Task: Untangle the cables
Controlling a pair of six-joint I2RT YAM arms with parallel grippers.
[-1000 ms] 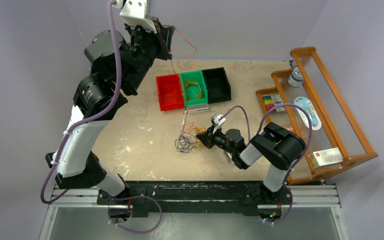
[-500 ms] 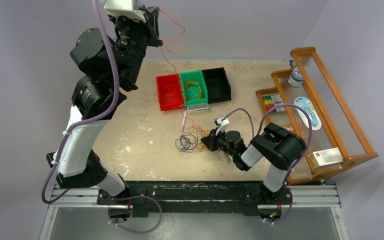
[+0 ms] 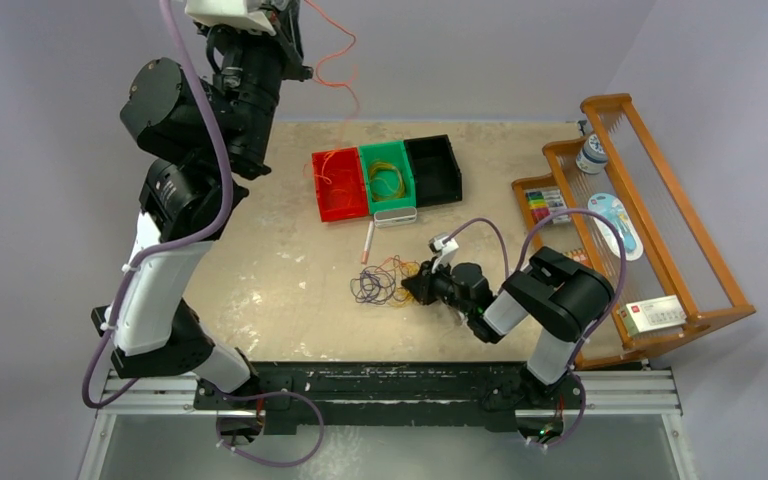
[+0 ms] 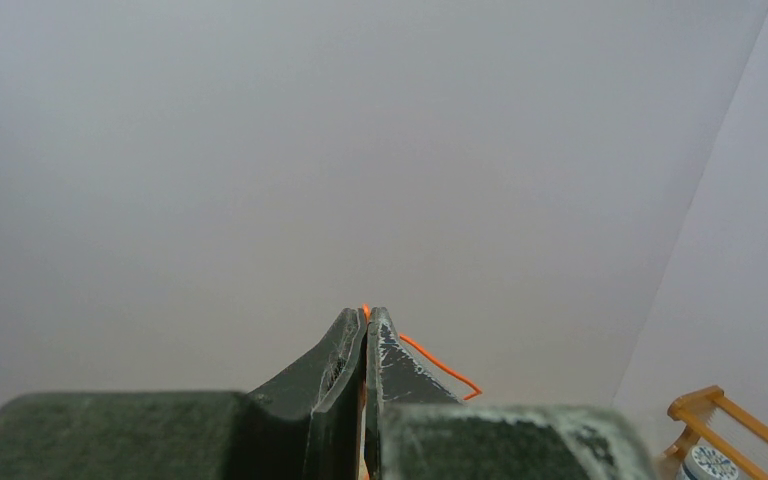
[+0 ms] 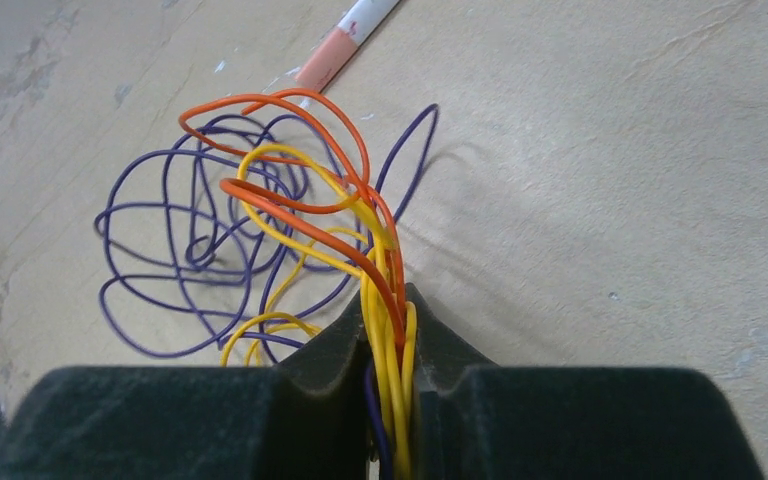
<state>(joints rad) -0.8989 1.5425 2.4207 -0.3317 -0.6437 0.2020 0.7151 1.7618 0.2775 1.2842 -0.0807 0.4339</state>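
Observation:
My left gripper (image 3: 298,22) is raised high at the back left and is shut on a red-orange cable (image 3: 335,55) that hangs free in the air; the wrist view shows the jaws (image 4: 366,315) closed on that cable (image 4: 438,366). A tangle of purple, yellow and orange cables (image 3: 385,283) lies on the table's middle. My right gripper (image 3: 418,288) is low at the tangle's right side, shut on a bunch of yellow, orange and purple strands (image 5: 385,300). The purple loops (image 5: 190,240) spread to the left of it.
Red (image 3: 322,205), green (image 3: 392,150) and black (image 3: 450,160) bins stand at the back; the red and green ones hold coiled wires. A pink-and-white marker (image 3: 367,241) lies near the tangle. A wooden rack (image 3: 650,200) with small items stands at the right.
My left gripper has risen and swung left, pulling the red-orange cable up until it hangs free of the tangle. My right gripper has moved slightly down and right with the tangle.

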